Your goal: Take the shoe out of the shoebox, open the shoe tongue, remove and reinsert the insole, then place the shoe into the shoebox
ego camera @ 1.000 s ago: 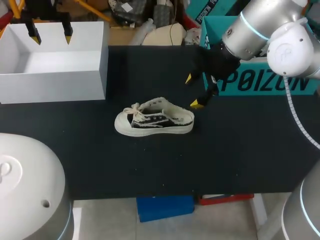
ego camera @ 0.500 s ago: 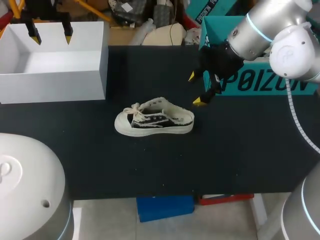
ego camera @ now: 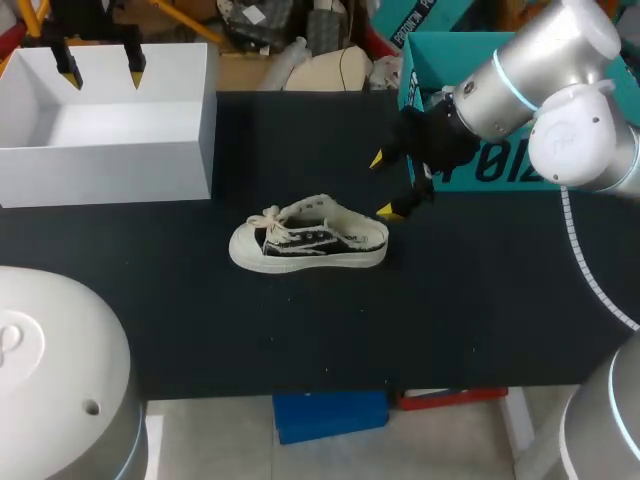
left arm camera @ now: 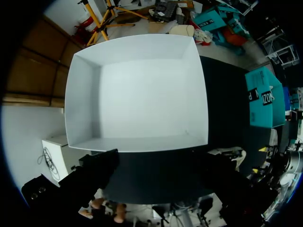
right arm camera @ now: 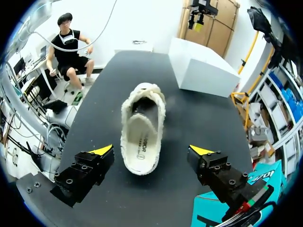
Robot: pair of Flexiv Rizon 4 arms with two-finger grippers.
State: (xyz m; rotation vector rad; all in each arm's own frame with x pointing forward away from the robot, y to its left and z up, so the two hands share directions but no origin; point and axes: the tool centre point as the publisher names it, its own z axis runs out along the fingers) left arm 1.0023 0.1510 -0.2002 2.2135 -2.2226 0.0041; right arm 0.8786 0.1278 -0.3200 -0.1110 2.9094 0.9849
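A cream and black low shoe (ego camera: 308, 241) lies on its sole in the middle of the black table, toe pointing left, laces loose. In the right wrist view the shoe (right arm camera: 141, 132) lies just ahead of the fingers, heel nearest, with its insole showing. My right gripper (ego camera: 388, 184) hangs open just right of the heel, well above the table, touching nothing; its yellow-tipped fingers flank the heel in its own view (right arm camera: 151, 151). The white shoebox (ego camera: 105, 125) stands at the back left. My left gripper (ego camera: 101, 66) is open above that box (left arm camera: 137, 92), which is empty.
A teal box (ego camera: 500, 110) stands at the back right, right behind my right arm. The table's front edge runs below the shoe, with bare black surface (ego camera: 300, 330) between them.
My right gripper has shifted only slightly by the shoe's heel, and the arm behind it has swung. The shoe and left arm have not moved.
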